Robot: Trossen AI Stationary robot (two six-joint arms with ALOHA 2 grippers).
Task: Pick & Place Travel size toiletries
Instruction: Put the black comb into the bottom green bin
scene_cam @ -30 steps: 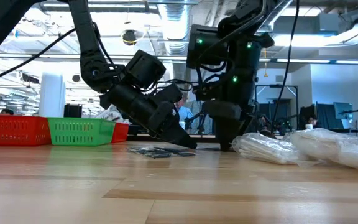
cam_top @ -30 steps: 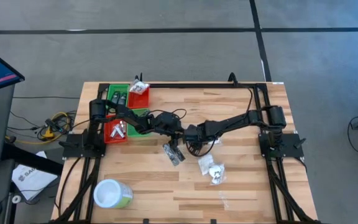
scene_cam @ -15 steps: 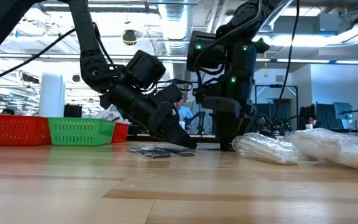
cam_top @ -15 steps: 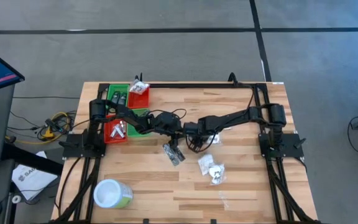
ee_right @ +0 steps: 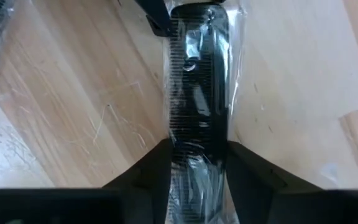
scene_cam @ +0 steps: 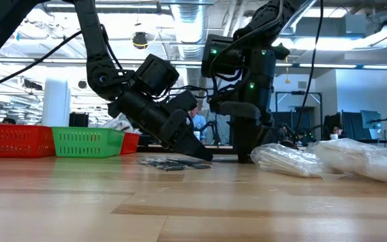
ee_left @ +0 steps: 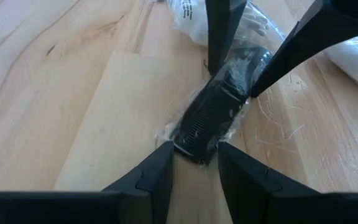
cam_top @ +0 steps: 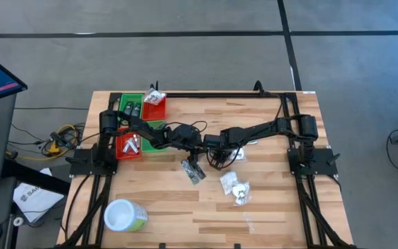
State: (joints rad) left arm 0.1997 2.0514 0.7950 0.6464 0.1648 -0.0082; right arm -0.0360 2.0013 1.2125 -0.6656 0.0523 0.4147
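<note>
Meeting near the middle of the wooden table (cam_top: 268,207), both arms reach in over a dark comb sealed in clear plastic wrap (cam_top: 194,171). The left gripper (cam_top: 191,158) comes in from the bin side and points down at the comb; its wrist view shows the two fingers (ee_left: 157,174) closed on the near end of the wrapped comb (ee_left: 213,112). The right gripper (cam_top: 210,150) sits just beside it, down at the table. Its own wrist view shows the same wrapped dark comb (ee_right: 197,93) running between its fingers (ee_right: 148,168), which press the wrap from both sides, so it is pinching that piece. In the low view the comb (scene_cam: 173,163) lies flat on the wood under the left gripper (scene_cam: 197,149). Two white crinkly packets (cam_top: 234,187) lie on the table a little nearer the front edge, apart from both grippers. More small items rest in the red and green bins (cam_top: 135,124) at the left rear. A white-lidded green tub (cam_top: 124,215) stands at the front left corner.
</note>
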